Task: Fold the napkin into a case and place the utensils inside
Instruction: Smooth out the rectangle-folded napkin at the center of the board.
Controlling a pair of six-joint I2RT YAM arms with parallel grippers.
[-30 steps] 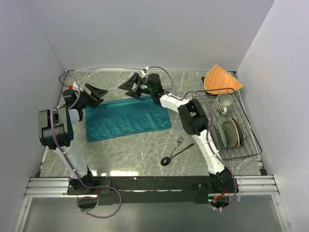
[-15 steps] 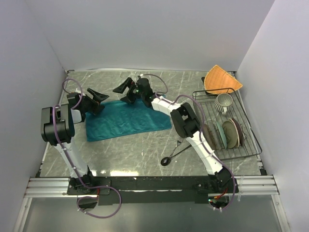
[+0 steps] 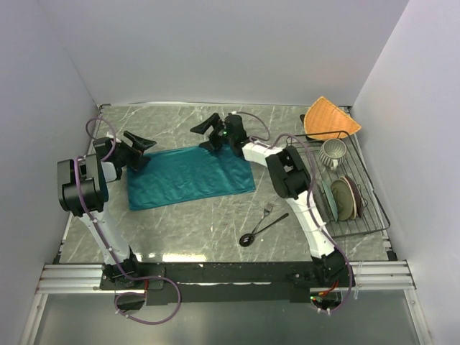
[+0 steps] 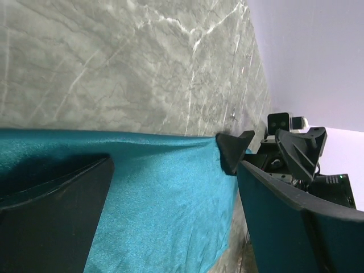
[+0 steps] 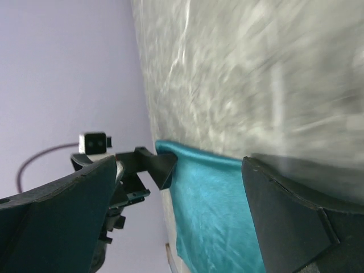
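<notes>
The teal napkin (image 3: 190, 177) lies flat on the marble surface (image 3: 201, 215). Its long way runs left to right in front of me. Both my hands are at its far long edge, and that edge is what the first fold needs.

My left hand (image 3: 144, 151) is by the far left corner. It is wide open and holds nothing. My right hand (image 3: 200, 138) is over the far edge, a bit right of the middle and not yet at the right corner. It is wide open and empty too. In the left wrist view the cloth lies between my open fingers (image 4: 57, 216), and I can see the other hand across from me at the same edge. I think each hand has to come down, pinch that edge and bring it toward me.

The fork (image 3: 268, 209) and the spoon (image 3: 259, 230) lie side by side, a little off the napkin's near right corner. They are closer to my right arm, so that arm should pick them up later.

From above I cannot tell if any finger touches the cloth. My right arm hides the far right corner. The right wrist view is blurry, and neither wrist view shows the fork or spoon. The fork is too small to see its prongs well.
</notes>
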